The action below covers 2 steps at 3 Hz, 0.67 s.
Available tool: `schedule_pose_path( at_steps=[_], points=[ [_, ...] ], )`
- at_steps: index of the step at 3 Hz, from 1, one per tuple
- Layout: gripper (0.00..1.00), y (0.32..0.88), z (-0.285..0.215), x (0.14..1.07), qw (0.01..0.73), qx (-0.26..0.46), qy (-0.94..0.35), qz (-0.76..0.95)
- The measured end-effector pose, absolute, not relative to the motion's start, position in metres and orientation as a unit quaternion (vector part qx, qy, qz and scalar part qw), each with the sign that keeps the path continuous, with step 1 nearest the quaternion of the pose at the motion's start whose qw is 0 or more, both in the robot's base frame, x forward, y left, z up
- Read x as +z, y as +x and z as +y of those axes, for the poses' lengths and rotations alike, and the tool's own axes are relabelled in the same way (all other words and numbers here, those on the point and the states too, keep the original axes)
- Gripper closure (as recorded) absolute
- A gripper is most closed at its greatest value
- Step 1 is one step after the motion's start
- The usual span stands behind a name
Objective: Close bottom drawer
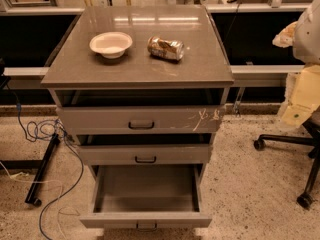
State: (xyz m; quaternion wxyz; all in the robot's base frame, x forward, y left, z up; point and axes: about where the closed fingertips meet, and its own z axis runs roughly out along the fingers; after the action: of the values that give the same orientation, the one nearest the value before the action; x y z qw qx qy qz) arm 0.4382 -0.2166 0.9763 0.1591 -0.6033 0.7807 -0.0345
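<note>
The bottom drawer (146, 219) is the lowest of three in a grey cabinet (137, 64). It is pulled far out towards me, and its grey box (147, 186) looks empty. Its small dark handle (146, 225) is at the middle of the shallow front, near the bottom edge of the view. The middle drawer (145, 154) and the scratched top drawer (140, 119) each stand slightly out. My gripper (299, 101) is the pale part hanging at the right edge below the white arm (309, 31). It is well to the right of the cabinet and far from the bottom drawer.
A white bowl (111, 44) and a crushed can (165, 48) lie on the cabinet top. A black office chair base (300, 149) with castors stands on the floor at the right. Blue and white cables (47, 134) and a black bar (42, 169) lie at the left.
</note>
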Motion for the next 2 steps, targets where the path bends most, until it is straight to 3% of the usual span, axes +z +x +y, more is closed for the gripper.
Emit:
schedule_pose_path(
  at_steps=[2],
  points=[
    [0.00, 0.427, -0.211, 0.959, 0.157, -0.017, -0.601, 0.784]
  ],
)
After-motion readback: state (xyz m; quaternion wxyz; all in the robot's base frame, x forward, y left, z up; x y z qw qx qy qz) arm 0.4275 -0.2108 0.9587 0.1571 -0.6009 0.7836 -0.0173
